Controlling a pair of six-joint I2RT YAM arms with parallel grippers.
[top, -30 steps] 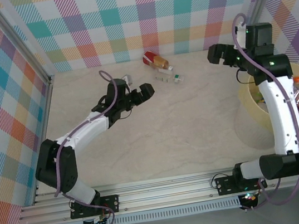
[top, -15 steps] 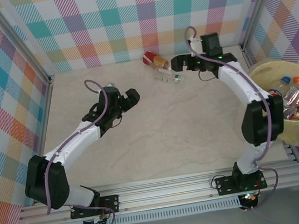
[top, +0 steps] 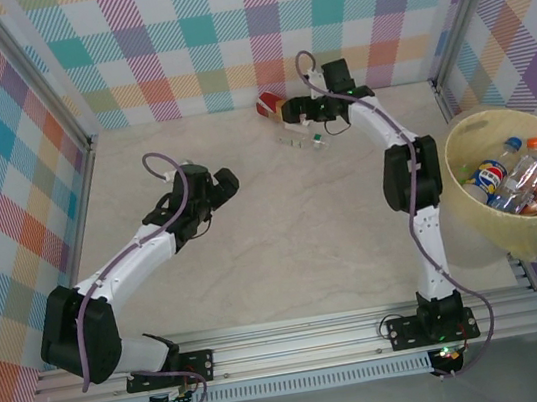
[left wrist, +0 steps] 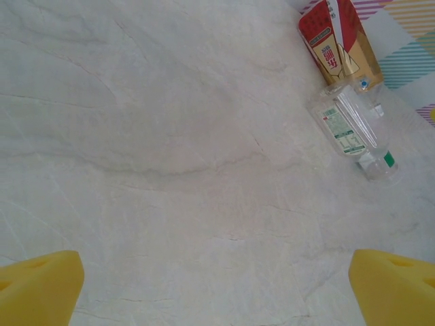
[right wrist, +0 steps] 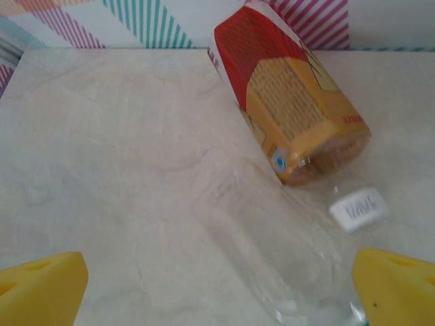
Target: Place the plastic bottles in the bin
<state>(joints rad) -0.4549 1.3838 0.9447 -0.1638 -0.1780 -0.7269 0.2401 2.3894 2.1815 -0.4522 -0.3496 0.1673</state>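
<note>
Checked walls [top: 222, 26] in pastel colours enclose a pale marbled worktop [top: 283, 229], and the right arm reaches to its far edge. Right pincer [right wrist: 217, 299]: jaws wide, nothing held, yellow fingertips [right wrist: 41, 288] well above the surface. Clear bottle [right wrist: 272, 251]: on its side directly ahead of and partly between those fingertips, long axis running diagonally across the opening. Red-and-gold bottle [right wrist: 292, 115]: just beyond the clear one, against the far wall; the two appear to touch. A white cap [right wrist: 357, 207] sits where they meet, and which bottle owns it cannot be told. Left pincer [left wrist: 217, 292]: jaws equally wide, empty, above bare worktop, with the same two bottles well ahead of it and to its right. Bin [top: 512, 237]: well behind the right pincer and off to one side, already holding a pile of bottles [top: 518, 179]. Assessment: the step in hand is the right pincer's pickup at the far wall, and most of the task looks done. Recommended method: take the clear bottle as the nearer target; turn the wrist until the fingers stand square across its body, not along it; lower until both fingers pass its widest line; close gently, since thin empty plastic will likely buckle or squirt out sideways. Risk: the finger on the red-and-gold bottle's side may catch that bottle and push it into the wall, so it should enter whatever gap exists, or the clear bottle should first be drawn back.
</note>
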